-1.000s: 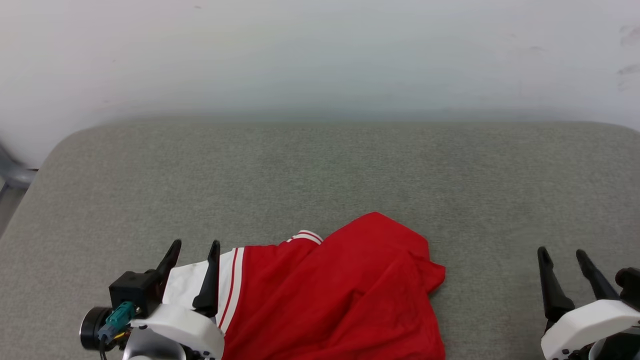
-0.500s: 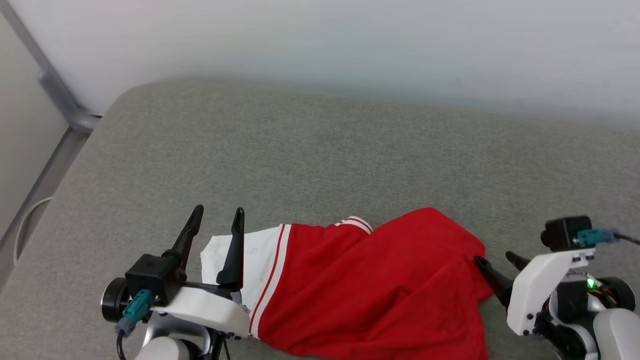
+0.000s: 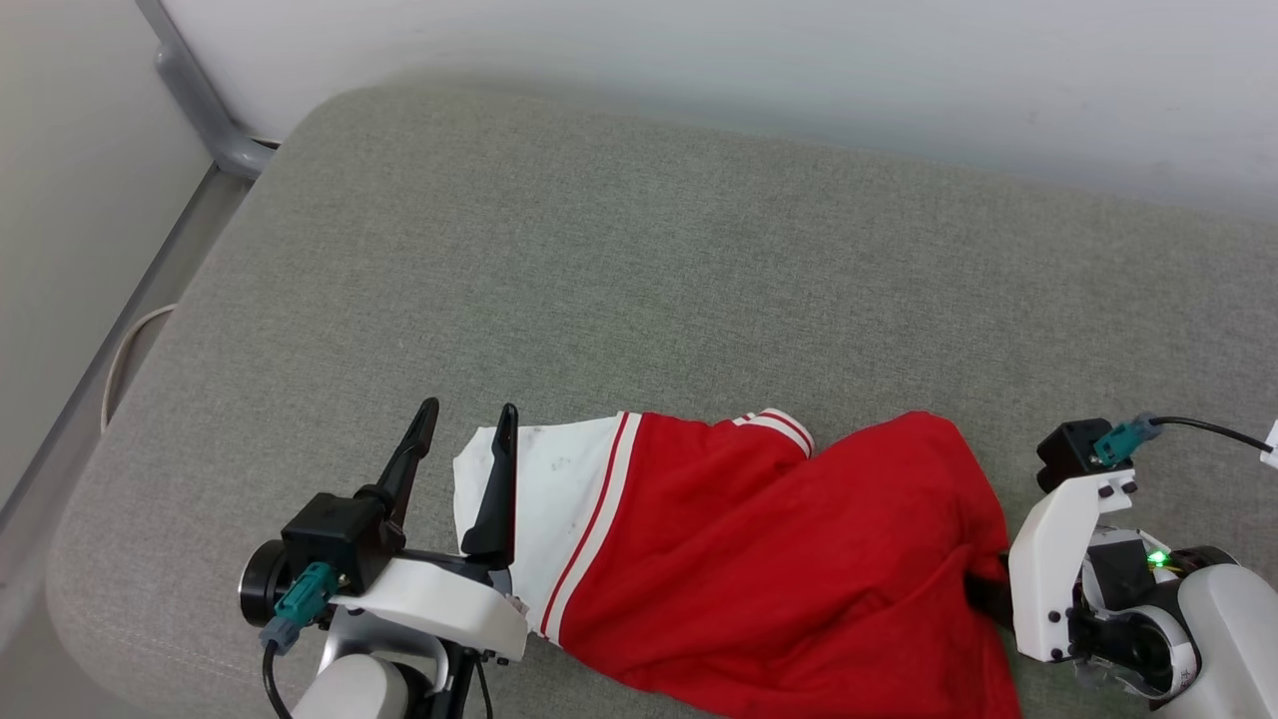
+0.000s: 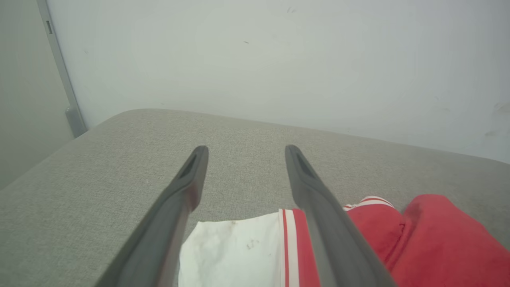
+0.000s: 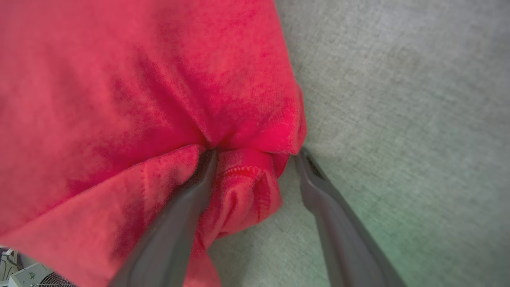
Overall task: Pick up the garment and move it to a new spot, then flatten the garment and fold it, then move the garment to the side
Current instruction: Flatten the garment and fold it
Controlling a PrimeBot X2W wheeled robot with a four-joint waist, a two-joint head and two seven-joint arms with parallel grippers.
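The garment [image 3: 759,559] lies crumpled on the grey cushion, its red body to the right and a white sleeve [image 3: 539,499] with red-white trim to the left; no lettering shows. My left gripper [image 3: 470,407] hovers open over the sleeve's left edge, and in the left wrist view its fingers [image 4: 246,148] straddle the sleeve [image 4: 231,255] without touching it. My right gripper [image 3: 983,591] is at the garment's right edge, fingertips hidden under cloth. In the right wrist view it [image 5: 255,151] stands open with a bunched red fold [image 5: 243,187] between the fingers.
The grey cushion [image 3: 699,250] runs back to a white wall [image 3: 799,60]. Its rounded left edge drops off beside a grey metal rail [image 3: 200,100] and a pale cable loop [image 3: 125,350]. A small fan unit [image 5: 36,277] shows below the cushion's near edge.
The head camera has swung left and down. My right gripper has come down and in from the right and pushed its open fingers into the garment's right edge. The left gripper stays over the sleeve.
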